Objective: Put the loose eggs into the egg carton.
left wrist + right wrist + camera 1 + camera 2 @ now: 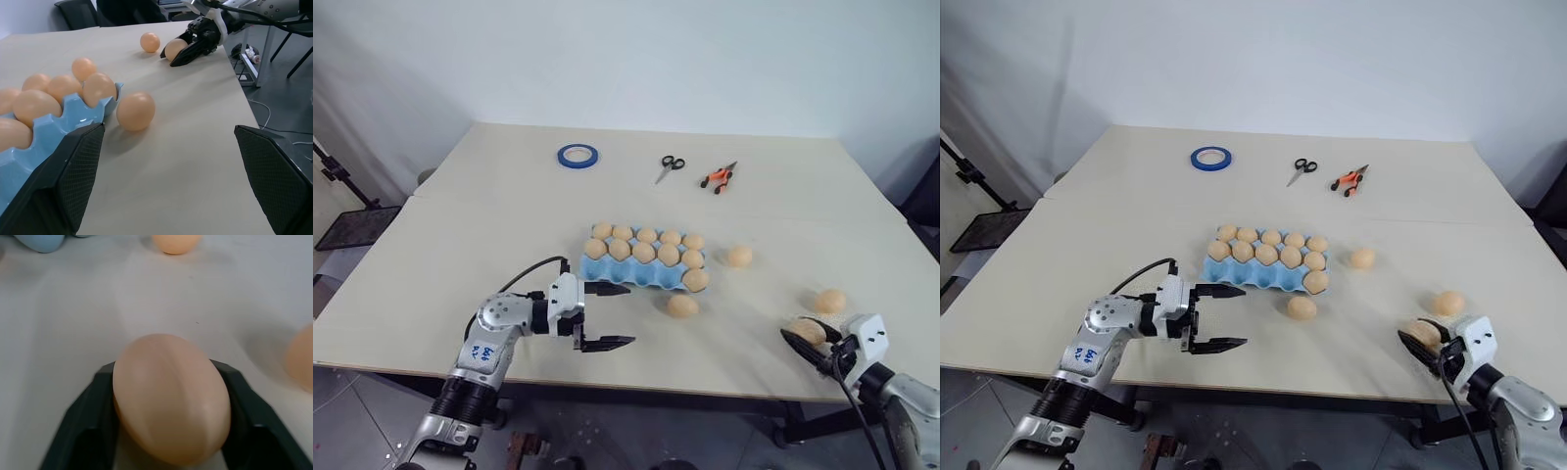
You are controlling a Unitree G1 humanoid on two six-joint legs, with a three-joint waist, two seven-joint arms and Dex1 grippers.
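The light blue egg carton (597, 267) lies mid-table with several tan eggs in its cups. One loose egg (682, 305) rests just off the carton's near right corner. A second (738, 256) lies further right and a third (830, 301) sits near the right edge. My right gripper (800, 339) is low over the table's near right corner, shut on a fourth egg (171, 396) that sits between its black fingers. My left gripper (618, 315) hangs open and empty near the carton's near left corner, pointing right toward the closest loose egg (135, 111).
A blue tape ring (578, 155), scissors (671, 166) and an orange-handled tool (719, 176) lie at the back of the table. The near table edge (705, 387) runs just below both grippers. A black stand (347, 201) is off to the left.
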